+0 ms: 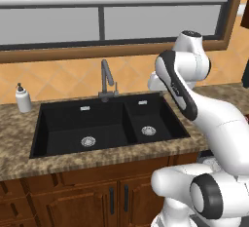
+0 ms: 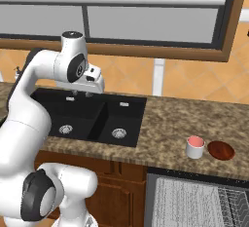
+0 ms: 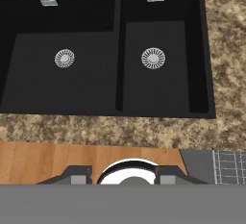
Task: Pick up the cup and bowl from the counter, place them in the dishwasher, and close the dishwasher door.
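Right base view has the cup (image 2: 195, 147) standing upright on the desk (image 2: 170, 119), white with a pink inside, and the bowl (image 2: 221, 150), a shallow reddish-brown dish, just beside it on its right. Both sit near the desk's front edge, directly above the dishwasher (image 2: 194, 201), whose door (image 2: 177, 200) is down and whose wire rack (image 2: 233, 206) shows at the lower right corner. Well apart from them, to the left, lies the black double sink (image 2: 92, 119), with a tap (image 1: 106, 80) behind it and a soap bottle (image 1: 22, 98) at the far left of the desk.

The hand (image 2: 81, 93) hangs over the sink, pointing down, with nothing between its fingers; whether the jaws count as open or closed I cannot tell from these pictures.

Judging by that, the job is at its first step: reaching for the cup. Nothing has been lifted yet. The next move calls for a swing rightward along the desk, then a descent with the jaws spread wide enough to straddle the cup's rim without nudging the bowl next to it.
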